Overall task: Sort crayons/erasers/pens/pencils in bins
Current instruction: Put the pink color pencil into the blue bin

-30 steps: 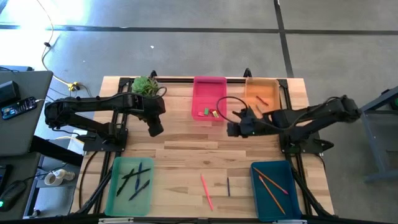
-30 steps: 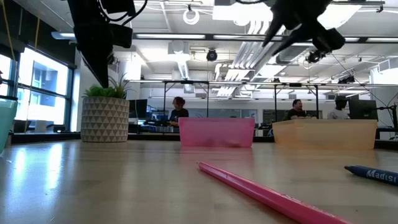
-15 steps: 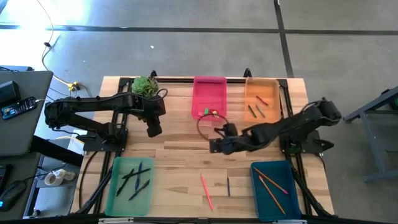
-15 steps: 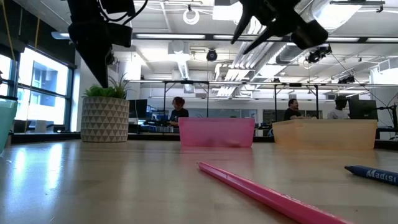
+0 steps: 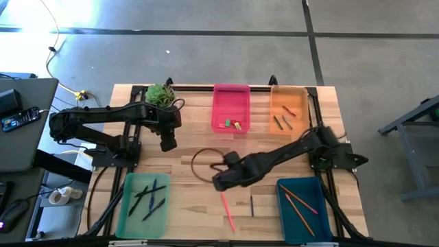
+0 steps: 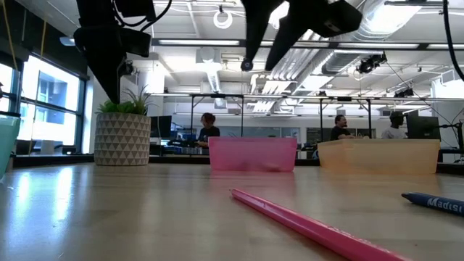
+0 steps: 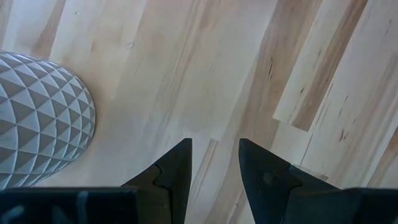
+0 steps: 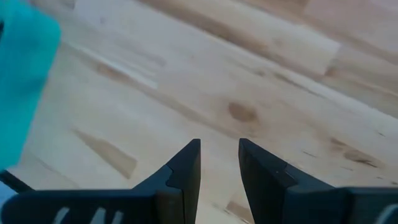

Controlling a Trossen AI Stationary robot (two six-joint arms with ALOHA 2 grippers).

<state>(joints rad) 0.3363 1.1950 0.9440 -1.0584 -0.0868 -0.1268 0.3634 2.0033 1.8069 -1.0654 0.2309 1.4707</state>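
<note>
A pink pencil and a short dark crayon lie flat on the wood near the table's front edge; the low view shows the pencil close up. My right gripper hangs open above the bare wood just beyond the pencil's far end, its fingers with nothing between them. My left gripper waits open over the table beside the plant pot. The pink bin holds small erasers, the orange bin crayons, the light green bin dark pens, the teal bin pencils.
A potted plant stands at the far left, its patterned pot close to my left gripper. A blue crayon's end shows at the low view's right. A dark cable loop hangs by my right arm. People sit in the room behind.
My right gripper has swung from beside the pink and orange bins toward the table's near edge and left, ending over the wood just beyond the pink pencil. Its fingers stay apart. The pencil and crayon have not moved.
</note>
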